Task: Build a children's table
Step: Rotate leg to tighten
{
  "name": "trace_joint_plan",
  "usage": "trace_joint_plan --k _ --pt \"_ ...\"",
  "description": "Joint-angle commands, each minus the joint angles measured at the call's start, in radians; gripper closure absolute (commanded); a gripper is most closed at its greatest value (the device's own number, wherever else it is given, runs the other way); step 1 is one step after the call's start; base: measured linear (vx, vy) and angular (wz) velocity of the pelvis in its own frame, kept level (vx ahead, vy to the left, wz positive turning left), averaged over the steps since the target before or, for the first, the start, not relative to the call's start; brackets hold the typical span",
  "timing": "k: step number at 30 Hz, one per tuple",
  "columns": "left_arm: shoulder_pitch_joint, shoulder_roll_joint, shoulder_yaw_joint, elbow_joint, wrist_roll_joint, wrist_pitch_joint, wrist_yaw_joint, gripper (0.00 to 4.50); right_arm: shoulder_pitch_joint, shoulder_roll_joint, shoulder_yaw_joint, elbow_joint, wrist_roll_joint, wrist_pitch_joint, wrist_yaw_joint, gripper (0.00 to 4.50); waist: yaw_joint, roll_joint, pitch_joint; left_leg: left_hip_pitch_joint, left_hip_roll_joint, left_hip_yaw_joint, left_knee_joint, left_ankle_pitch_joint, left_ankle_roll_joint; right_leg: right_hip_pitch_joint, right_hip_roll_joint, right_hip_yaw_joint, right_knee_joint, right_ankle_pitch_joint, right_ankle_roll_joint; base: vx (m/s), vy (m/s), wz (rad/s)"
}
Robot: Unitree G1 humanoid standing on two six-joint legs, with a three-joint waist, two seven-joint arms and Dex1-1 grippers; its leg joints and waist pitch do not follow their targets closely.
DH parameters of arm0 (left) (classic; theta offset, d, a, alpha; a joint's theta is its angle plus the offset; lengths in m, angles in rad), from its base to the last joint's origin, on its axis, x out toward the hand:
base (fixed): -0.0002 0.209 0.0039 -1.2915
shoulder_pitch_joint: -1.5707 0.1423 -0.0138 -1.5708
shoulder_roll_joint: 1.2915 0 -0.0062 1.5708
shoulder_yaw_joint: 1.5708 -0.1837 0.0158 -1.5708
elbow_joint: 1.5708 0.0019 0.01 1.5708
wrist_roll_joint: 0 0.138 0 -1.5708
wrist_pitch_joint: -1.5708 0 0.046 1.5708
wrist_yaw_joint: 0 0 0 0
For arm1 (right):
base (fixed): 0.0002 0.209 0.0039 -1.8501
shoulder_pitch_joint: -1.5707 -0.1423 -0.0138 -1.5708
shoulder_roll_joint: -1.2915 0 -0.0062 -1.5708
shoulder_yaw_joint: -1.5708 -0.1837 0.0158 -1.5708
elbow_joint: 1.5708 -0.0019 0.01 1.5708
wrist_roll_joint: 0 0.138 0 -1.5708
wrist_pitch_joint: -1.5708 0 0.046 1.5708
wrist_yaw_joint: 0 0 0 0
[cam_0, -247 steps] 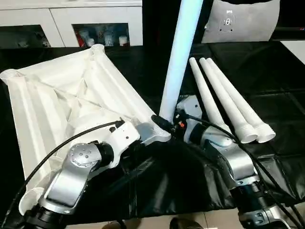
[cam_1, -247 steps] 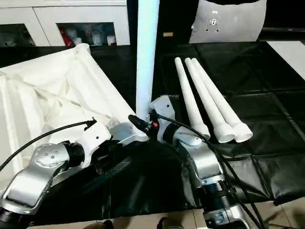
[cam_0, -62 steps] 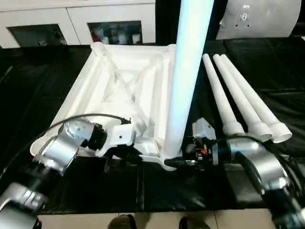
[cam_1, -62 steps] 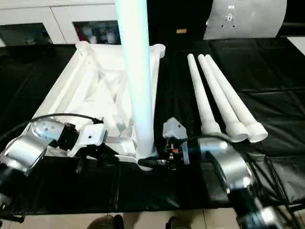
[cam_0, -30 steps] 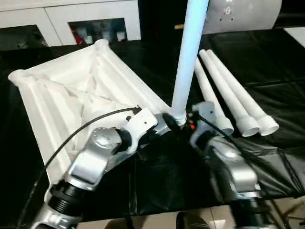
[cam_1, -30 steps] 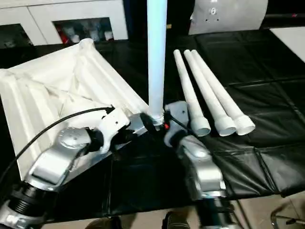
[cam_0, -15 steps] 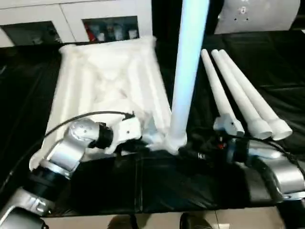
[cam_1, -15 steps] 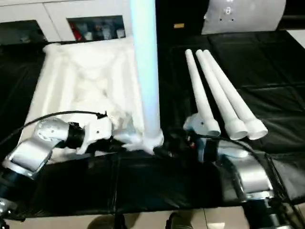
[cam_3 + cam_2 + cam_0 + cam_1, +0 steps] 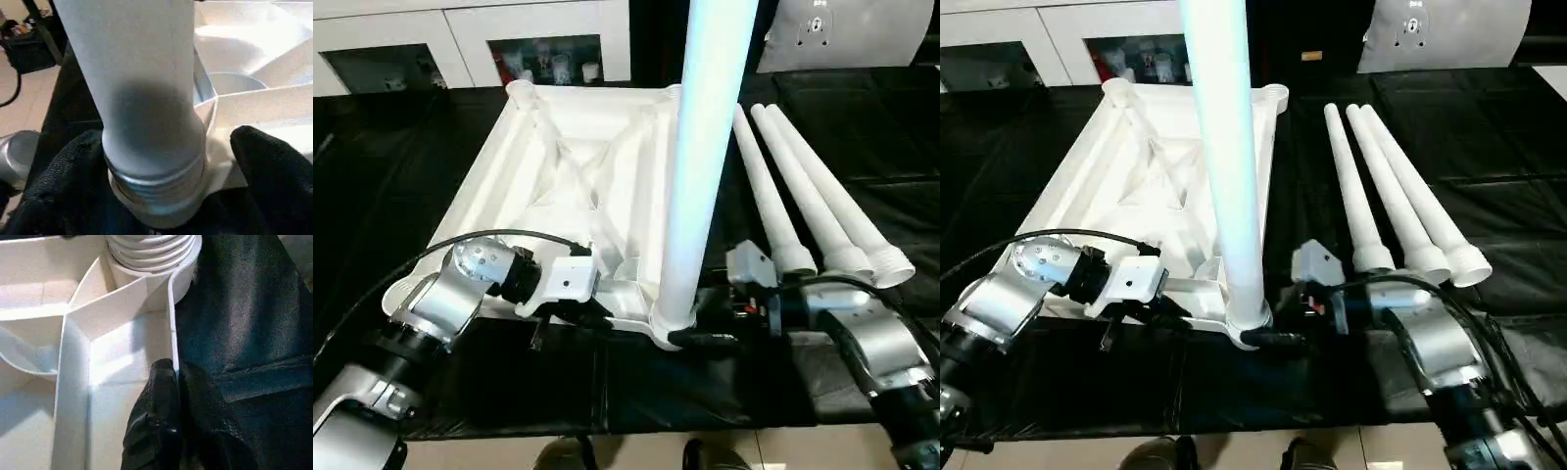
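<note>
Look at the tall leg (image 9: 700,166) first. It stands straight up in the corner socket (image 9: 671,328) of the table top (image 9: 578,186) that is nearest to you, so its long way runs up and down. The right gripper (image 9: 161,196) is low at the foot of this leg. Its two black fingers (image 9: 266,166) stand wide apart, one on each side of the ridged end, and you cannot tell if they press on it. The leg is right in front of this gripper, so your right arm is the one to twist it. To my eye some of the ridges show above the socket, so the leg may need more turns.

The left gripper (image 9: 171,396) is pinched shut on the thin rim (image 9: 172,328) of the table top, just beside that same socket. It holds the top down.

The table top lies upside down, with its ribs facing up, on a black mat (image 9: 862,157). Three more legs (image 9: 1386,196) lie flat side by side on the mat, on your right, with their wide ends near your right arm. They lie close to it, so mind your elbow.

Far behind stands a white cabinet (image 9: 470,39) with glass doors. A grey-white cushion (image 9: 1449,34) sits at the back on the right.
</note>
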Motion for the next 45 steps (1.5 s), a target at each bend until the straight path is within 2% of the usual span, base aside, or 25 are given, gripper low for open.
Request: trace_joint_plan --k 1,5,9,15,20,23,24,25,26,27,28,29,30,31,32,33,34,35,37,38,40,41,43,44,45 --pt "0.007 -0.004 -0.079 0.020 0.045 -0.037 -0.065 4.50 -0.025 0.010 0.019 0.019 0.004 -0.017 0.007 0.61 -0.001 -0.010 -0.063 0.010 0.046 -0.004 -0.054 -0.131 0.089 0.051 -0.069 0.033 -0.049 -0.058 -0.317 0.000 0.000 0.00" --pt "-0.001 -0.004 -0.087 0.037 0.051 -0.062 -0.073 4.50 -0.045 0.027 0.033 0.051 -0.008 -0.037 0.017 0.83 0.004 -0.009 -0.063 0.011 0.046 -0.004 -0.054 -0.130 0.081 0.051 -0.068 0.033 -0.048 -0.067 -0.311 0.000 0.000 0.00" --pt "-0.007 -0.009 -0.090 0.054 0.053 -0.076 -0.077 4.50 -0.065 0.038 0.042 0.083 -0.015 -0.055 0.031 1.23 0.007 -0.010 -0.062 0.011 0.046 -0.004 -0.056 -0.135 0.075 0.050 -0.067 0.033 -0.048 -0.067 -0.309 0.000 0.000 0.00" --pt "-0.013 -0.007 -0.093 0.074 0.057 -0.090 -0.073 4.50 -0.076 0.039 0.047 0.101 -0.013 -0.065 0.043 1.72 0.007 -0.009 -0.059 0.013 0.048 -0.005 -0.060 -0.165 0.061 0.049 -0.069 0.034 -0.053 -0.119 -0.298 0.000 0.000 0.00" --pt "-0.003 -0.009 -0.080 0.067 0.046 -0.059 -0.050 4.50 -0.064 0.046 0.045 0.084 0.002 -0.046 0.037 1.76 0.007 -0.003 -0.060 0.013 0.048 -0.005 -0.060 -0.161 0.060 0.048 -0.068 0.034 -0.052 -0.102 -0.301 0.000 0.000 0.00" --pt "0.016 -0.014 -0.061 0.037 0.039 0.001 -0.011 4.50 -0.038 0.060 0.038 0.048 0.022 -0.001 0.006 1.77 0.007 -0.008 -0.060 0.012 0.048 -0.005 -0.062 -0.171 0.055 0.049 -0.067 0.034 -0.054 -0.115 -0.301 0.000 0.000 0.00" --pt "0.026 -0.017 -0.051 0.020 0.036 0.035 0.014 4.50 -0.025 0.069 0.034 0.028 0.032 0.028 -0.016 1.77 0.008 -0.006 -0.057 0.013 0.051 -0.005 -0.064 -0.174 0.053 0.048 -0.069 0.036 -0.056 -0.128 -0.296 0.000 0.000 0.00" --pt "0.044 -0.028 -0.030 -0.011 0.024 0.092 0.056 4.50 -0.004 0.086 0.029 -0.001 0.039 0.071 -0.062 1.77 0.006 -0.010 -0.056 0.010 0.050 -0.007 -0.066 -0.173 0.051 0.049 -0.069 0.035 -0.056 -0.146 -0.290 0.000 0.000 0.00" --pt "0.047 -0.030 -0.026 -0.016 0.022 0.101 0.063 4.50 -0.001 0.089 0.028 -0.006 0.040 0.078 -0.070 1.77 0.006 -0.009 -0.055 0.011 0.050 -0.006 -0.068 -0.179 0.047 0.048 -0.068 0.036 -0.058 -0.166 -0.285 0.000 0.000 0.00" --pt "0.062 -0.038 -0.009 -0.052 0.014 0.156 0.100 4.50 0.017 0.106 0.026 -0.026 0.040 0.108 -0.111 1.77 0.003 -0.012 -0.052 0.013 0.049 -0.005 -0.069 -0.202 0.043 0.044 -0.068 0.037 -0.066 -0.221 -0.274 0.000 0.000 0.00" --pt "0.073 -0.047 0.004 -0.083 0.013 0.197 0.135 4.50 0.031 0.121 0.026 -0.039 0.032 0.122 -0.146 1.77 0.002 -0.012 -0.052 0.014 0.051 -0.006 -0.072 -0.208 0.035 0.045 -0.071 0.039 -0.065 -0.236 -0.271 0.000 0.000 0.00" --pt "0.096 -0.070 0.031 -0.151 0.013 0.292 0.210 4.50 0.047 0.169 0.018 -0.044 0.011 0.148 -0.242 1.77 0.000 -0.012 -0.047 0.012 0.052 -0.008 -0.075 -0.220 0.026 0.041 -0.072 0.040 -0.068 -0.276 -0.260 0.000 0.000 0.00" --pt "0.108 -0.093 0.051 -0.187 0.014 0.351 0.263 4.50 0.052 0.203 0.013 -0.043 0.002 0.163 -0.299 1.77 -0.005 -0.011 -0.042 0.015 0.050 -0.010 -0.079 -0.261 0.016 0.035 -0.072 0.040 -0.077 -0.362 -0.239 0.000 0.000 0.00" --pt "0.119 -0.119 0.071 -0.222 0.010 0.415 0.312 4.50 0.057 0.233 0.013 -0.043 -0.012 0.168 -0.346 1.77 -0.013 -0.013 -0.039 0.012 0.046 -0.014 -0.082 -0.281 0.002 0.036 -0.073 0.040 -0.082 -0.438 -0.213 0.000 0.000 0.00" --pt "0.125 -0.137 0.084 -0.243 0.008 0.455 0.343 4.50 0.059 0.251 0.014 -0.043 -0.020 0.170 -0.373 1.77 -0.019 -0.013 -0.040 0.013 0.047 -0.016 -0.084 -0.282 -0.009 0.036 -0.074 0.040 -0.080 -0.450 -0.206 0.000 0.000 0.00" --pt "0.125 -0.137 0.084 -0.243 0.008 0.455 0.343 4.50 0.059 0.251 0.014 -0.043 -0.020 0.170 -0.373 1.77 -0.030 -0.014 -0.035 0.007 0.043 -0.020 -0.087 -0.295 -0.010 0.035 -0.072 0.037 -0.086 -0.494 -0.183 0.000 0.000 0.00" --pt "0.135 -0.182 0.108 -0.285 0.019 0.536 0.412 4.50 0.058 0.297 0.010 -0.049 -0.037 0.197 -0.442 1.77 -0.039 -0.009 -0.036 0.012 0.044 -0.019 -0.088 -0.317 -0.017 0.031 -0.072 0.039 -0.091 -0.518 -0.169 0.000 0.000 0.00" --pt "0.145 -0.237 0.127 -0.325 0.045 0.610 0.490 4.50 0.045 0.369 0.000 -0.041 -0.056 0.225 -0.546 1.78 -0.043 -0.010 -0.035 0.009 0.040 -0.021 -0.086 -0.315 -0.013 0.031 -0.071 0.038 -0.092 -0.522 -0.165 0.000 0.000 0.00" --pt "0.152 -0.283 0.144 -0.349 0.071 0.664 0.555 4.50 0.031 0.418 -0.003 -0.029 -0.082 0.243 -0.624 1.78 -0.053 -0.011 -0.036 0.009 0.037 -0.021 -0.084 -0.307 -0.011 0.026 -0.070 0.039 -0.099 -0.540 -0.153 0.000 0.000 0.00" --pt "0.154 -0.308 0.151 -0.360 0.085 0.685 0.588 4.50 0.023 0.444 -0.006 -0.021 -0.097 0.253 -0.668 1.78 -0.053 -0.011 -0.038 0.011 0.036 -0.020 -0.082 -0.303 -0.008 0.024 -0.069 0.040 -0.101 -0.543 -0.147 0.000 0.000 0.00" --pt "0.156 -0.345 0.159 -0.379 0.109 0.717 0.642 4.50 0.008 0.486 -0.014 -0.011 -0.112 0.271 -0.736 1.78 -0.054 -0.008 -0.043 0.008 0.036 -0.019 -0.080 -0.263 0.000 0.027 -0.066 0.041 -0.097 -0.483 -0.149 0.000 0.000 0.00" --pt "0.156 -0.360 0.162 -0.385 0.119 0.727 0.666 4.50 0.001 0.505 -0.018 -0.005 -0.115 0.275 -0.762 1.78 -0.055 -0.008 -0.045 0.007 0.036 -0.015 -0.079 -0.245 0.006 0.025 -0.062 0.041 -0.095 -0.426 -0.158 0.000 0.000 0.00" --pt "0.159 -0.382 0.153 -0.416 0.133 0.763 0.696 4.50 -0.006 0.543 -0.032 -0.002 -0.126 0.294 -0.829 1.78 -0.055 -0.004 -0.049 0.000 0.036 -0.016 -0.079 -0.216 0.006 0.034 -0.060 0.037 -0.083 -0.321 -0.183 0.000 0.000 0.00" --pt "0.161 -0.390 0.141 -0.446 0.136 0.802 0.710 4.50 -0.004 0.561 -0.043 -0.004 -0.123 0.301 -0.855 1.78 -0.054 -0.007 -0.056 0.001 0.035 -0.015 -0.075 -0.205 0.007 0.036 -0.059 0.037 -0.081 -0.293 -0.190 0.000 0.000 0.00" --pt "0.162 -0.390 0.128 -0.469 0.140 0.829 0.715 4.50 -0.001 0.566 -0.051 -0.008 -0.125 0.298 -0.868 1.78 -0.053 -0.004 -0.057 0.000 0.036 -0.016 -0.074 -0.185 0.010 0.039 -0.060 0.036 -0.076 -0.240 -0.203 0.000 0.000 0.00"
